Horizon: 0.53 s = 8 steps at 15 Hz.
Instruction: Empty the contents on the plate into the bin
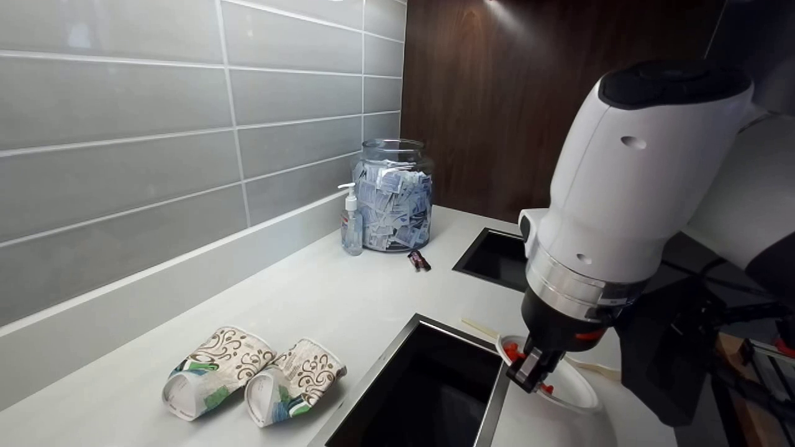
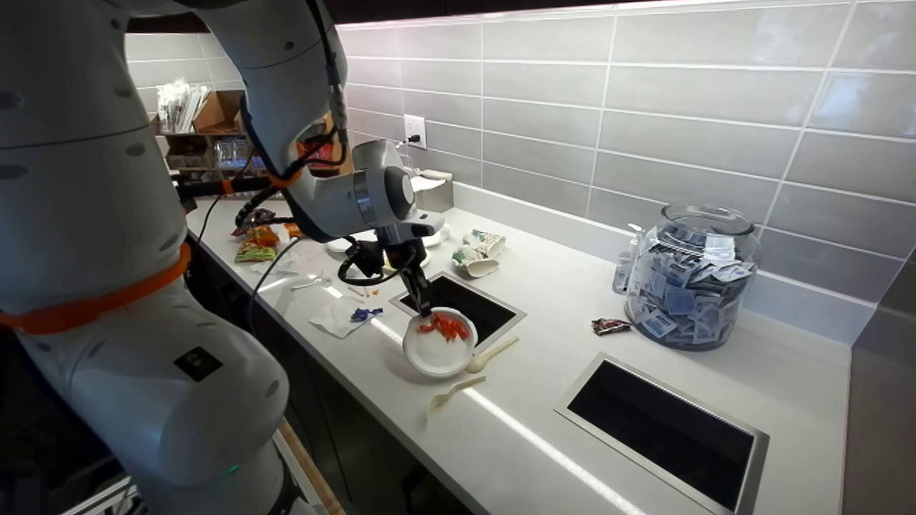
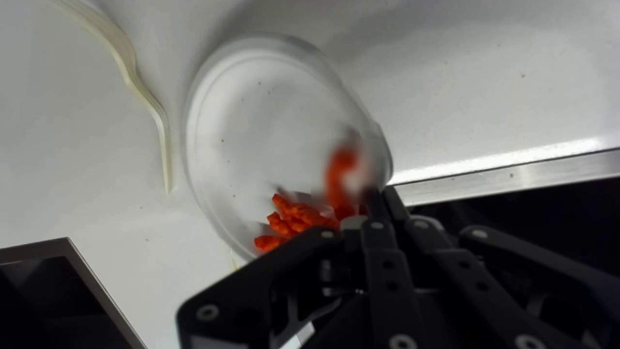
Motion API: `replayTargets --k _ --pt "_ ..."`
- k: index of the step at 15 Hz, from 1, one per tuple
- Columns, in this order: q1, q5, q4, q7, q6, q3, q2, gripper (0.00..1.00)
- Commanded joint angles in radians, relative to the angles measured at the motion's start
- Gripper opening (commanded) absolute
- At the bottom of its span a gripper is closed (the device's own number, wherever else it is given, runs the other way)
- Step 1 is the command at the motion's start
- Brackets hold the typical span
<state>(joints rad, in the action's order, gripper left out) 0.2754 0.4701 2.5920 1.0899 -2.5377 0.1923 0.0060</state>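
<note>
The plate (image 1: 574, 386) is white, round and shallow-rimmed, held tilted beside the bin; it also shows in an exterior view (image 2: 435, 355) and the wrist view (image 3: 271, 121). The contents, several red scraps (image 2: 447, 327), lie bunched near the gripped edge; in the wrist view the scraps (image 3: 300, 215) are partly behind the fingers, and one is blurred. My gripper (image 1: 525, 374) is shut on the plate's rim, with the fingertips (image 3: 382, 196) at the edge. The bin (image 1: 377, 372) is the dark metal-rimmed opening beside the gripper; it also shows in an exterior view (image 2: 483, 304).
Another dark opening (image 2: 665, 429) lies farther along the counter. A fork (image 2: 458, 390) and a spoon (image 2: 494, 354) lie close to the plate. Crumpled cups (image 1: 227, 366) lie past the bin. A glass jar (image 1: 397, 198), pump bottle (image 1: 352, 223) and wrapper (image 1: 418, 261) are by the wall.
</note>
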Motion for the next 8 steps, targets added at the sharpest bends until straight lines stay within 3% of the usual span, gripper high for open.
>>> replayTargets --k 1,8 --pt "-0.009 0.052 -0.002 0.035 0.035 0.022 -0.031 0.01" --pt "-0.015 0.093 -0.029 0.032 0.056 0.045 -0.044 0.01"
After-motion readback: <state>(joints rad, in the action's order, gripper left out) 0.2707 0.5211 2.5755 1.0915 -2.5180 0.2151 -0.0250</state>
